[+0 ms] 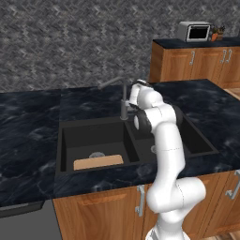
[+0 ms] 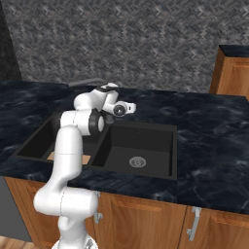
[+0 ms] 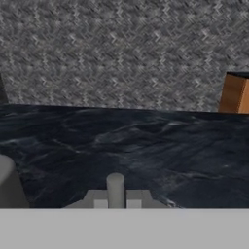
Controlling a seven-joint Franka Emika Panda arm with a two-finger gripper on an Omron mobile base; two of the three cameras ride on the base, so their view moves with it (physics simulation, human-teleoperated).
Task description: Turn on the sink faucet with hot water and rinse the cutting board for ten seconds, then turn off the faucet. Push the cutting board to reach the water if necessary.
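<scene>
The black double-basin sink (image 1: 70, 140) is set in the dark marble counter. The tan cutting board (image 1: 98, 162) lies flat at the front of its left basin, beside the drain. The dark grey faucet (image 1: 124, 107) stands behind the divider, its thin spout arm (image 1: 108, 83) angled down and to the left over that basin. No water stream is visible. My hand reaches to the right side of the faucet post. In the hand view my gripper (image 3: 116, 202) has its fingertips close together, with the small grey lever (image 3: 115, 185) between them. The post (image 3: 7, 184) stands at the left.
The right basin with its silver drain (image 2: 137, 161) holds nothing. A toaster oven (image 1: 193, 31) sits on a raised wooden cabinet at the far right. A patterned grey wall runs behind the counter (image 2: 204, 121). Cabinet doors with handles are below.
</scene>
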